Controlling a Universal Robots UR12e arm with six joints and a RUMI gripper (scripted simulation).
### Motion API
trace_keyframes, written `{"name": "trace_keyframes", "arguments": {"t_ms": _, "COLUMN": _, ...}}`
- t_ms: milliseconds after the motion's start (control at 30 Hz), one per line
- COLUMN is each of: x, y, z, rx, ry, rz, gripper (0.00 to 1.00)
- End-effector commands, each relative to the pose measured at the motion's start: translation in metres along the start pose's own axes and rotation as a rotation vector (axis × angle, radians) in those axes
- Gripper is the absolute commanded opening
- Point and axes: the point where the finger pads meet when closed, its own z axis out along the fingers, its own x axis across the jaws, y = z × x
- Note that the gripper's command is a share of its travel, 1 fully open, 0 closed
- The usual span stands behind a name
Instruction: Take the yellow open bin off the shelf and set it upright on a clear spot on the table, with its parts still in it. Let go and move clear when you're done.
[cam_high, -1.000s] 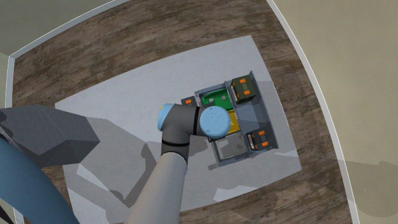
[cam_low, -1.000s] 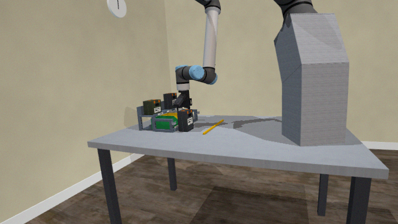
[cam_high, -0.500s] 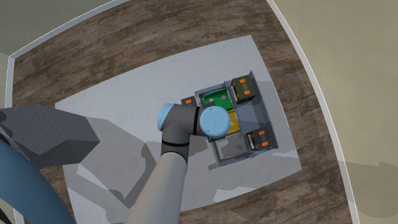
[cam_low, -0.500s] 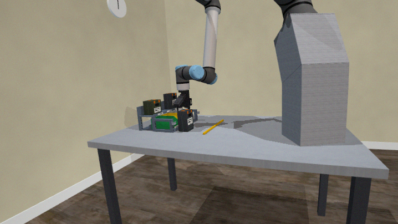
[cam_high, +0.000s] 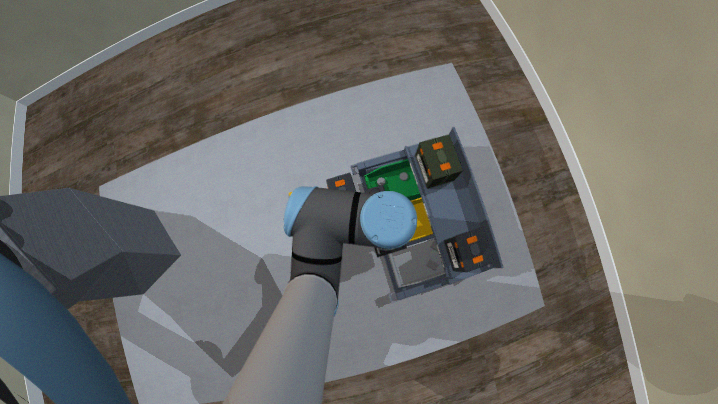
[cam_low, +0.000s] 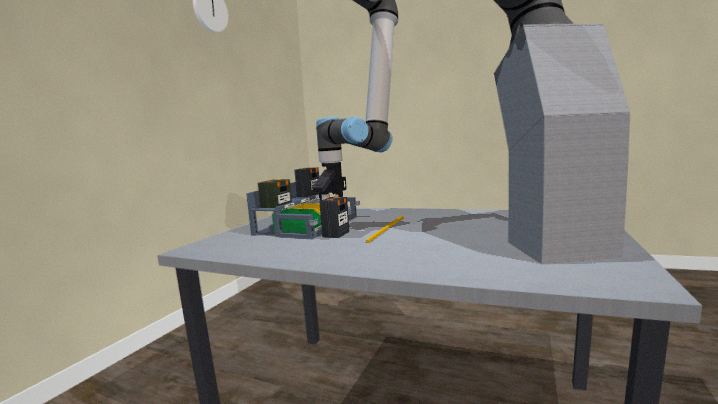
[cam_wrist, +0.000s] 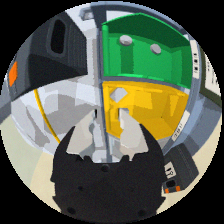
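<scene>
The yellow bin (cam_high: 424, 221) (cam_low: 307, 206) (cam_wrist: 165, 107) sits upright on the lower level of the shelf (cam_high: 451, 208) (cam_low: 253, 222), with a pale grey part (cam_wrist: 118, 94) visible inside. The gripper (cam_low: 332, 195) (cam_wrist: 107, 109) points down at its front edge, fingers partly apart and clamped on nothing. In the wrist view, one fingertip appears over the bin's inside and the other outside its front edge; whether either touches it, I cannot tell.

Beside the yellow bin is a green bin (cam_high: 409, 188) (cam_low: 298, 224) (cam_wrist: 145, 65) with two grey parts; on the other side is a grey bin (cam_high: 419, 263). Behind, on the upper level, stand an olive box (cam_high: 444, 160) (cam_low: 271, 193) and a black box (cam_high: 467, 253) (cam_low: 304, 181) (cam_wrist: 184, 165). A dark box (cam_high: 337, 181) (cam_low: 333, 218) (cam_wrist: 52, 45) stands on the table (cam_high: 225, 175) (cam_low: 401, 273) in front of the green bin, near the gripper.

The exterior view shows a yellow stick (cam_low: 385, 229) (cam_wrist: 44, 112) lying on the table, nearly all hidden from above by the arm (cam_high: 316, 216) (cam_low: 380, 75). The arm also hides the gripper from above.
</scene>
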Motion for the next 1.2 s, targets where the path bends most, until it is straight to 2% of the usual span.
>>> {"name": "trace_keyframes", "arguments": {"t_ms": 0, "x": 0.0007, "y": 0.0001, "z": -0.0007, "rx": 0.0, "ry": 0.001, "rz": 0.0, "gripper": 0.26}}
{"name": "trace_keyframes", "arguments": {"t_ms": 167, "x": 0.0007, "y": 0.0001, "z": -0.0007, "rx": 0.0, "ry": 0.001, "rz": 0.0, "gripper": 0.26}}
{"name": "trace_keyframes", "arguments": {"t_ms": 200, "x": 0.0007, "y": 0.0001, "z": -0.0007, "rx": 0.0, "ry": 0.001, "rz": 0.0, "gripper": 0.0}}
{"name": "trace_keyframes", "arguments": {"t_ms": 1167, "x": 0.0007, "y": 0.0001, "z": -0.0007, "rx": 0.0, "ry": 0.001, "rz": 0.0, "gripper": 0.0}}
